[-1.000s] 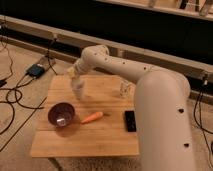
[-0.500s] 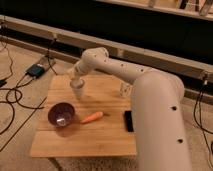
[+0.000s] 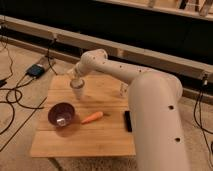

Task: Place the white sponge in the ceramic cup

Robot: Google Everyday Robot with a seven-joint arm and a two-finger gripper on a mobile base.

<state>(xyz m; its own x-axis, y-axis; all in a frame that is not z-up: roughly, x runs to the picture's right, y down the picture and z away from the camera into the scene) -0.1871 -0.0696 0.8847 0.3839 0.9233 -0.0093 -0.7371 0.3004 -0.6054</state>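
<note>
The white ceramic cup (image 3: 78,90) stands upright at the back left of the wooden table (image 3: 100,137). My gripper (image 3: 75,79) hangs right above the cup's rim, at the end of the white arm (image 3: 120,72) that reaches in from the right. The white sponge does not show; it is hidden, and I cannot tell whether it is in the gripper or in the cup.
A purple bowl (image 3: 61,114) sits at the front left, with an orange carrot (image 3: 93,118) to its right. A black remote-like bar (image 3: 127,121) lies near the right edge. A small pale shaker (image 3: 122,90) stands at the back right. Cables and a box (image 3: 36,70) lie on the floor to the left.
The arm's elbow has shifted slightly. The gripper stays over the cup, a little lower than half a second ago. Nothing on the table has moved.
</note>
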